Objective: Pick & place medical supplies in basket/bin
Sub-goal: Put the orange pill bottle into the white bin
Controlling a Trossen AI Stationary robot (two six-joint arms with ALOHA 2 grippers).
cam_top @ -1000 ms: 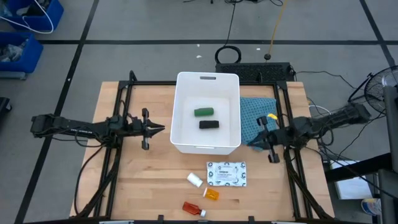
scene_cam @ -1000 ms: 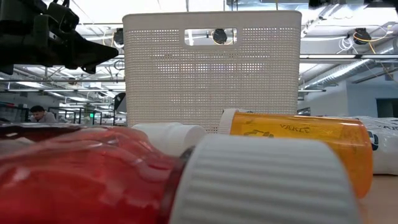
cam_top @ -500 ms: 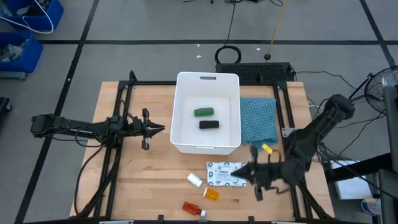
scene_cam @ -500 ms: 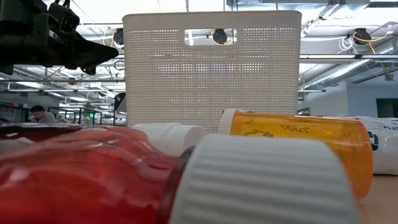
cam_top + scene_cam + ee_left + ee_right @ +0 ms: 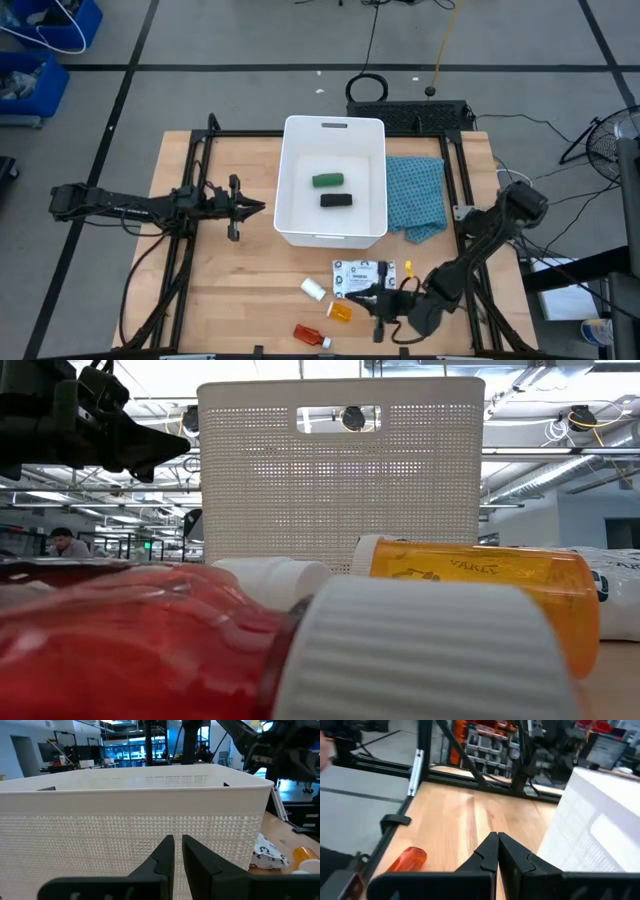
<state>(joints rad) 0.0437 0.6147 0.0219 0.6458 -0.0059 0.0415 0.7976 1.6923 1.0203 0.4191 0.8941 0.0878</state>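
step: reach for next pickup | right gripper is moving, shut, empty, beside the orange vial near the white packet | tub already has green and black oblongs | left gripper shut, idle by tub | next: fingers need opening first, probably

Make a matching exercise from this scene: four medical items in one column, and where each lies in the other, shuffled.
Items:
1. green oblong
2. printed packet
3. red bottle
4. small white cylinder

Places:
A. on the table, nearest its front edge
B. inside the white tub
C. under the right end effector
D. just left of the orange vial

Pairs: 1-B, 2-C, 3-A, 4-D
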